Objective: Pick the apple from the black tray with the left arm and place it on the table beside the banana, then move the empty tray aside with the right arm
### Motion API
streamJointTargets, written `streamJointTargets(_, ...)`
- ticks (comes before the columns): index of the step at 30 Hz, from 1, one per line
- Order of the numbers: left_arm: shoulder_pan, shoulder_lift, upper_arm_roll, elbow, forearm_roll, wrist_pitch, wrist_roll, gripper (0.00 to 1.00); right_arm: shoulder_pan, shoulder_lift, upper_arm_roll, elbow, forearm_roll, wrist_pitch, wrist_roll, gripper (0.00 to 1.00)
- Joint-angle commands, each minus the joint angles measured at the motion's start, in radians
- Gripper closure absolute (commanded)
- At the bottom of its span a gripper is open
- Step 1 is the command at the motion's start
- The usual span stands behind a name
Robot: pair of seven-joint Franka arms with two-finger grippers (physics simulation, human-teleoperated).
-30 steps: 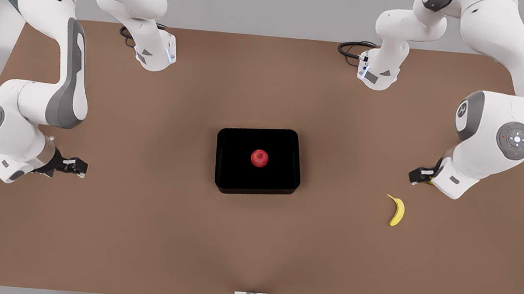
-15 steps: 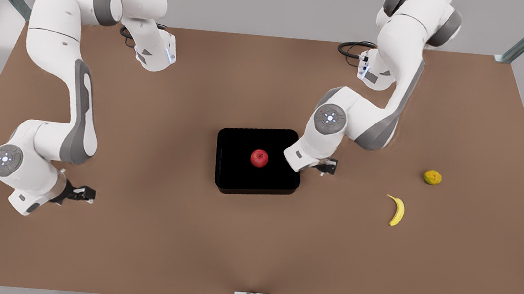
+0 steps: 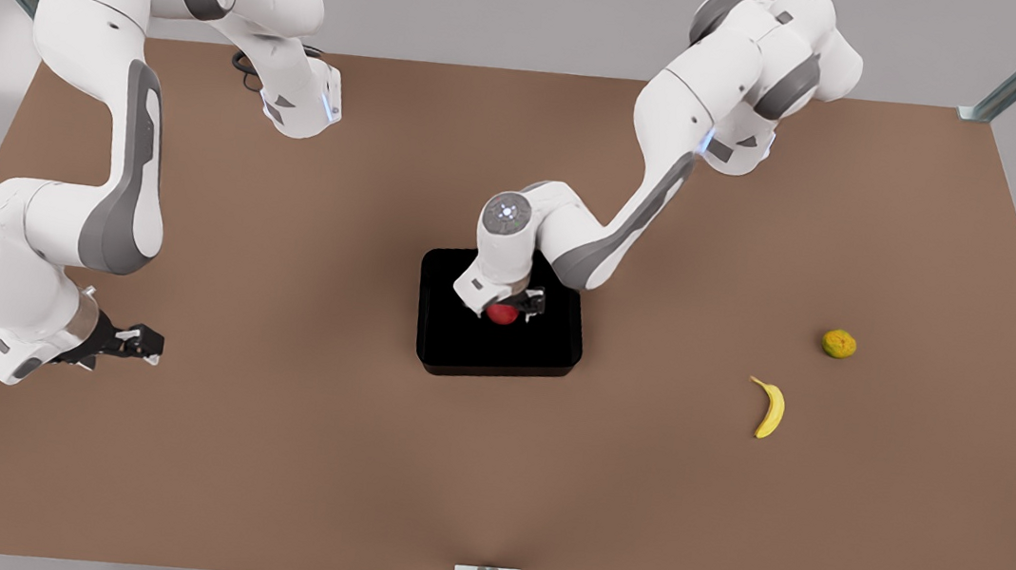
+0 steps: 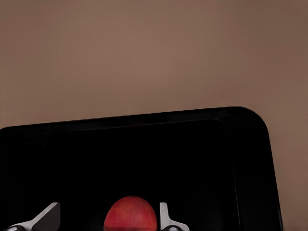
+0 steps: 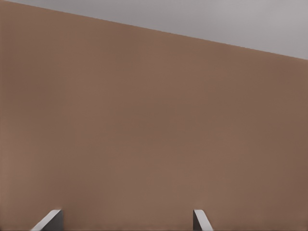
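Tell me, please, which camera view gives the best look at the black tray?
The front view: the whole black tray shows on the table, with the left tool over the apple. The left wrist view has one rounded corner and rim. The right wrist view looks at bare table.

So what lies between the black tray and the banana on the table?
Nothing: in the front view the table between the black tray and the banana is bare brown tabletop. The yellow-green fruit sits beyond the banana.
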Motion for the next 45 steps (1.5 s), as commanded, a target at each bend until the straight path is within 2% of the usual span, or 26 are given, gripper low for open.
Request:
streamJointTargets(1, -0.018, -0.004, 0.000, -0.033, 0.034, 0.047, -0.397, 0.00, 0.000, -0.001, 0.000, 0.001, 0.001, -0.013, -0.019, 0.00)
streamJointTargets(9, -0.024, 0.004, 0.001, -0.120, 0.055, 0.134, -0.402, 0.00, 0.000, 0.000, 0.002, 0.001, 0.001, -0.012, -0.019, 0.00)
streamJointTargets(18, -0.050, 0.008, 0.001, -0.140, 0.078, 0.133, -0.411, 0.00, 0.000, 0.000, 0.002, 0.001, 0.001, -0.012, -0.019, 0.00)
streamJointTargets(27, -0.058, 0.069, 0.001, -0.140, 0.123, 0.176, -0.440, 0.00, 0.000, 0.000, 0.002, 0.001, 0.000, -0.012, -0.019, 0.00)
streamJointTargets(34, -0.057, 0.068, 0.004, -0.193, 0.171, 0.200, -0.454, 0.00, 0.000, 0.000, 0.002, 0.001, 0.000, -0.012, -0.018, 0.00)
streamJointTargets(35, -0.058, 0.068, 0.004, -0.193, 0.171, 0.199, -0.465, 0.25, 0.000, 0.000, 0.002, 0.001, 0.000, -0.012, -0.018, 0.00)
streamJointTargets(36, -0.057, 0.066, 0.004, -0.193, 0.172, 0.197, -0.465, 0.30, 0.000, 0.000, 0.003, 0.001, 0.000, -0.012, -0.018, 0.00)
streamJointTargets(40, -0.055, 0.047, 0.004, -0.191, 0.172, 0.159, -0.457, 0.30, 0.000, 0.000, 0.003, 0.001, 0.000, -0.012, -0.018, 0.00)
streamJointTargets(44, 0.032, -0.121, -0.002, -0.203, 0.072, -0.086, -0.150, 0.30, 0.000, 0.000, 0.003, 0.001, 0.000, -0.012, -0.019, 0.00)
streamJointTargets(45, 0.081, -0.215, -0.002, -0.303, 0.039, -0.080, -0.040, 0.30, 0.000, 0.000, 0.003, 0.001, 0.000, -0.012, -0.018, 0.00)
